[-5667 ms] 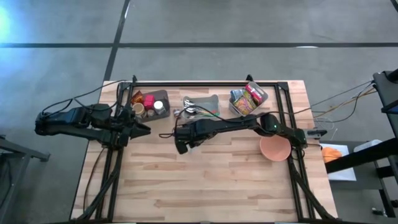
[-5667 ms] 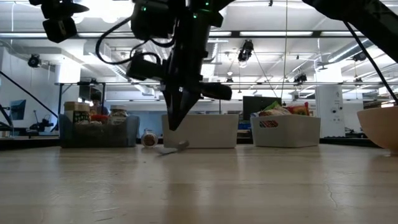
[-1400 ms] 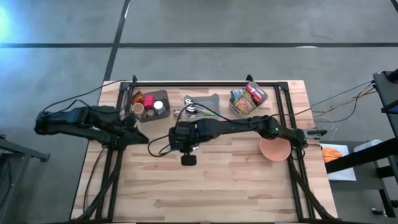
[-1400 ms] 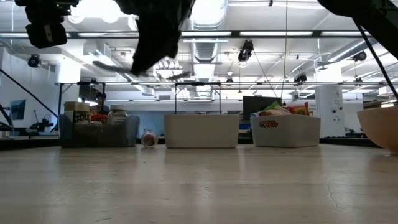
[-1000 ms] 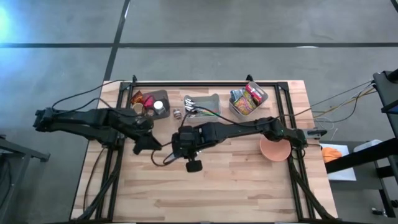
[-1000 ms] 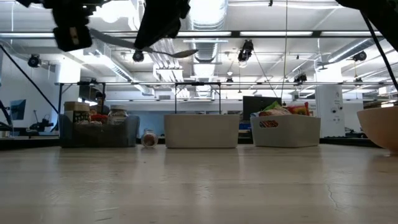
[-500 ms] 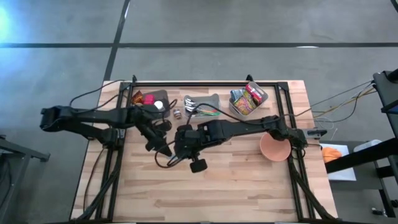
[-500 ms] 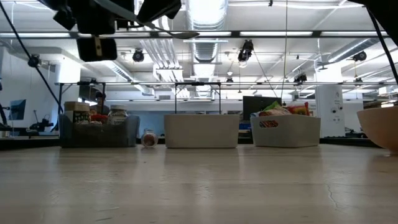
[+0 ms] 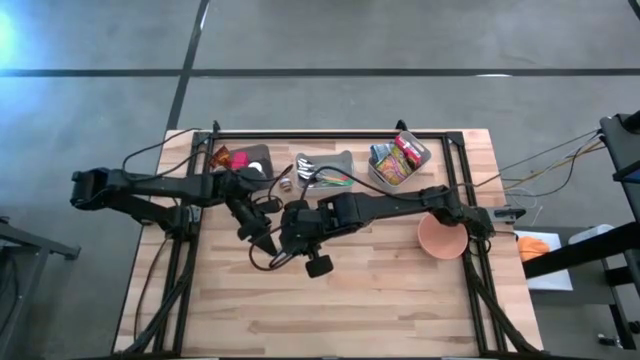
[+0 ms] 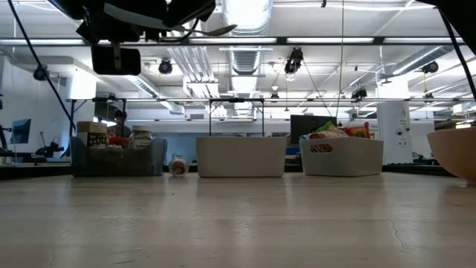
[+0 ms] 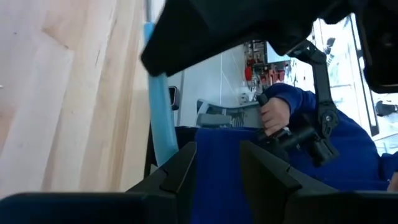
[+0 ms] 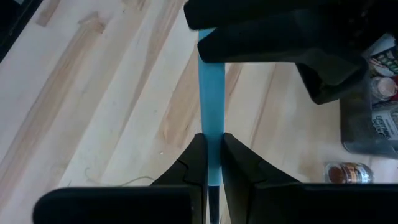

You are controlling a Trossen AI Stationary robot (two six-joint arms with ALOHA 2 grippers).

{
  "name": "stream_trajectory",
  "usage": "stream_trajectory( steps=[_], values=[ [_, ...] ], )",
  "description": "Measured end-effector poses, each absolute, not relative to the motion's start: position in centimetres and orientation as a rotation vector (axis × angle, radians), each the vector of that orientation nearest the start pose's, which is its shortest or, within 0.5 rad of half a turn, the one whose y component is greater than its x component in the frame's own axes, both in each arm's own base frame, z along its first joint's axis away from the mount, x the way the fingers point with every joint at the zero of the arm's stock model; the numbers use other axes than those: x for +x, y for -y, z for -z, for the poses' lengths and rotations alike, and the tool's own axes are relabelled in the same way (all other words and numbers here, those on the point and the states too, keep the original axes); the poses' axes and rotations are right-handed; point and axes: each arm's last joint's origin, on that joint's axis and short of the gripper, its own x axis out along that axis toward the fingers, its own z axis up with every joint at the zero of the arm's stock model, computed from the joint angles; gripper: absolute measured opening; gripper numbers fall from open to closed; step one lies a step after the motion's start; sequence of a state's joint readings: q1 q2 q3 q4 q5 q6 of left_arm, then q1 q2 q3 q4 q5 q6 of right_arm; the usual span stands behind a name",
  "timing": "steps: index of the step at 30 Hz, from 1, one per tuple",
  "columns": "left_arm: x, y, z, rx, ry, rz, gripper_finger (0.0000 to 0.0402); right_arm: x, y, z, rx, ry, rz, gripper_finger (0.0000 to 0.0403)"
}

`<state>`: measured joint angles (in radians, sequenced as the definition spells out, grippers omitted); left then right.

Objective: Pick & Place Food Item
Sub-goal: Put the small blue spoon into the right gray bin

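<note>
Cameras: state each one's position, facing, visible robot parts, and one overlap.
High view: overhead, facing down on table; left arm and right arm show.
Low view: tabletop height, facing bins; arms overhead.
Left wrist view: behind its fingers, facing a person's hand.
Right wrist view: behind right end effector, shut on blue handle.
Shared: both wrist views show the blue handle.

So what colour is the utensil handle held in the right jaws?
Light blue flat utensil handle, clearest in the right wrist view.

Robotics lab or workshop: bare concrete floor [image 9: 330, 40], exposed ceiling ducts [image 10: 245, 56] and strip lights, butcher-block surface [image 9: 350, 290] framed by black rails.
</note>
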<state>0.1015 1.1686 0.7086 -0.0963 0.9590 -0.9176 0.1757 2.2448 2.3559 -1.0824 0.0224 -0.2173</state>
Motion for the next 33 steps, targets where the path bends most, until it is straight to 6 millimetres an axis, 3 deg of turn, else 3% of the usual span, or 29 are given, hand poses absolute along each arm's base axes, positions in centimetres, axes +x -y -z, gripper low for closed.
stream_trajectory(
  steps=[19,28,33],
  values=[
    [23.4,-1.3,-24.8,-1.167,-0.845,0.565,0.0125,46.9,-8.3,-31.7,-0.295,-0.953,-0.247,0.0017],
    [23.1,-3.2,-24.8,-1.184,-0.797,0.53,0.0125,46.8,-8.5,-31.6,-0.277,-0.957,-0.288,0.0018],
    [23.1,-3.0,-24.8,-1.169,-0.804,0.549,0.0125,46.6,-8.4,-32.0,-0.273,-0.953,-0.283,0.0018]
  ],
)
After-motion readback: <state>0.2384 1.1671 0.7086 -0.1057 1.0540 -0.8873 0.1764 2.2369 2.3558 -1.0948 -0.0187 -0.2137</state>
